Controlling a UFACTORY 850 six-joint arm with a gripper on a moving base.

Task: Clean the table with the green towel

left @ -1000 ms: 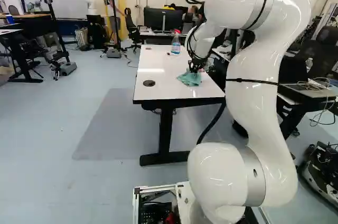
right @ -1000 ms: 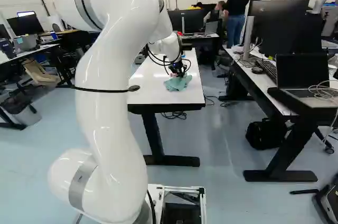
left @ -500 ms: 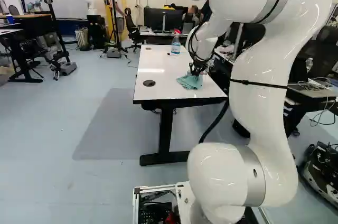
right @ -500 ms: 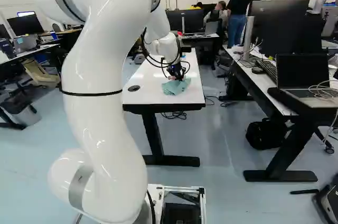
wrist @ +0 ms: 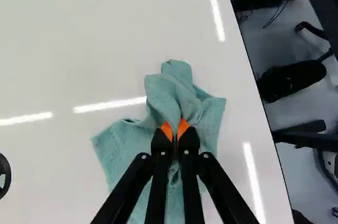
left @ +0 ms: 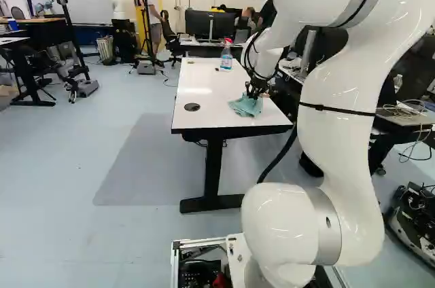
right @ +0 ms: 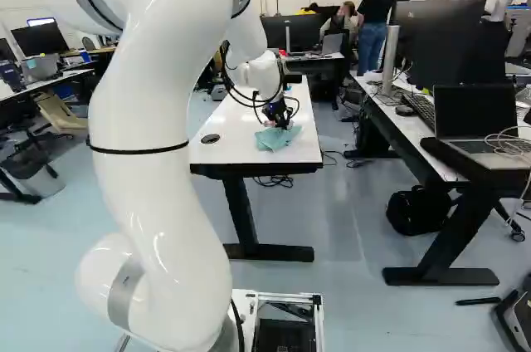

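In the left base view my gripper (left: 253, 91) reaches down over the near part of the white table (left: 204, 117). Pinched in it is the green towel (left: 244, 105), which lies crumpled on the tabletop; the same towel (right: 275, 139) shows near the table's right edge in the right base view. Seen from the wrist, the gripper (wrist: 175, 131) is shut on a fold of the towel (wrist: 132, 145), with orange pads (wrist: 167, 130) on both sides of the cloth. The towel spreads flat around and beneath the fingers and bunches up ahead of them.
A spray bottle (left: 226, 56) stands farther back on the table. A round black grommet (left: 192, 106) sits beside the towel. To the right, a second desk (right: 400, 124) carries monitors and a laptop (right: 477, 122). A black bag (right: 419, 211) lies on the floor below it.
The arm's upper part has swung outward and the gripper has shifted slightly, rightward in the left base view, with the towel in it. The base has not moved.
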